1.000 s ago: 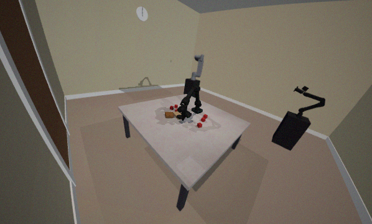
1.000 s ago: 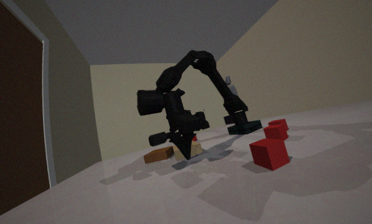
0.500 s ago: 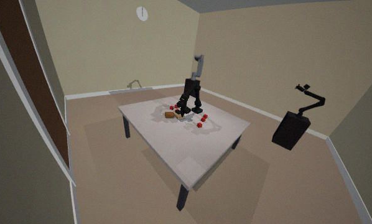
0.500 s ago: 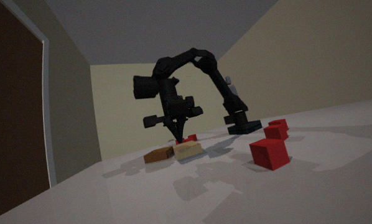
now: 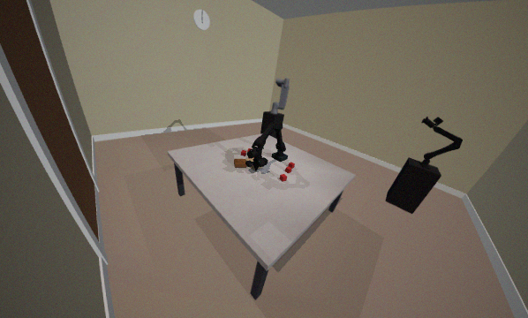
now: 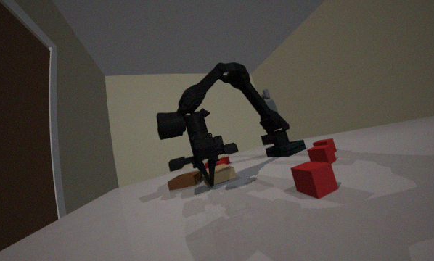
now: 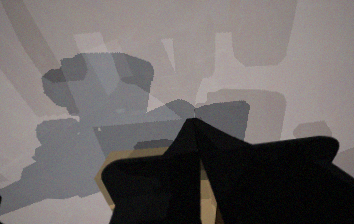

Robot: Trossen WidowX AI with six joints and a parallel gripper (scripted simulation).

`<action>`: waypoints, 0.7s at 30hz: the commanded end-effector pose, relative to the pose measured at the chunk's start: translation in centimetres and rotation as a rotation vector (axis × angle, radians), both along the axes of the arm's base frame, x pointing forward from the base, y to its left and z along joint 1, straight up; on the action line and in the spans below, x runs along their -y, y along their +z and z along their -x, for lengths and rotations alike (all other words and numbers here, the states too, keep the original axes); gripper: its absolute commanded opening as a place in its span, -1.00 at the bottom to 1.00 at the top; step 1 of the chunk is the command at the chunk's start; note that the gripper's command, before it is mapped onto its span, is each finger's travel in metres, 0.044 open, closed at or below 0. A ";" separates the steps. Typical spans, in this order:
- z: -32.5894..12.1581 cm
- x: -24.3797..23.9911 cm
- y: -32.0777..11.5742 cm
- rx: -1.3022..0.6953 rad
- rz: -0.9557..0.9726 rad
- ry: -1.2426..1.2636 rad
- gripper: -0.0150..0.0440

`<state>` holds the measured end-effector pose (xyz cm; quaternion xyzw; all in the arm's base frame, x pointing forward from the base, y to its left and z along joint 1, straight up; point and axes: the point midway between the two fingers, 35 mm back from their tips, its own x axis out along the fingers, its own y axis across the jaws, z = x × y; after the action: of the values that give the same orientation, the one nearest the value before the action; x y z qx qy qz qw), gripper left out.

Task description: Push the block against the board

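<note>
An orange-brown piece (image 5: 240, 163) (image 6: 184, 180) lies flat on the table. A tan piece (image 6: 224, 175) (image 7: 123, 155) lies beside it, to its right in the exterior view. The fingers partly hide the place where the two come near each other, so I cannot tell whether they touch or whether their edges are even. My gripper (image 6: 211, 185) (image 7: 191, 122) is shut and empty. It points down, its fingertips close to the table at the near side of the tan piece in the exterior view. In the wrist view the fingers cover much of the tan piece.
Several red cubes stand around: one (image 5: 283, 177) (image 6: 315, 179) is nearest the exterior view, two are behind it, and others (image 5: 244, 153) (image 6: 223, 160) are beyond the pieces. The arm's base (image 5: 280, 156) (image 6: 286, 148) stands farther back. The arm's shadow crosses the table.
</note>
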<state>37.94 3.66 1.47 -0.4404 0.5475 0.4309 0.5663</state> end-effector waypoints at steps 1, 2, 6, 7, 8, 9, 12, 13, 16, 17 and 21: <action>-0.2 0.1 -0.1 0.013 0.001 -0.007 -0.49; -0.2 0.2 -0.1 0.013 0.001 -0.007 -0.49; -0.1 0.8 -0.1 0.013 0.001 -0.007 -0.49; -0.1 0.9 -0.1 0.013 0.002 -0.007 -0.49; 0.0 1.1 -0.2 0.013 0.002 -0.007 -0.49; 0.0 1.3 -0.2 0.013 0.002 -0.007 -0.49; 0.1 1.8 -0.2 0.013 0.002 -0.007 -0.49; 0.1 1.9 -0.2 0.013 0.003 -0.007 -0.49; 0.2 2.4 -0.2 0.013 0.003 -0.007 -0.49; 0.2 2.6 -0.2 0.013 0.003 -0.007 -0.49; 0.4 3.2 -0.2 0.012 0.004 -0.007 -0.49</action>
<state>37.97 1.17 1.54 -0.4430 0.5413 0.4260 0.5738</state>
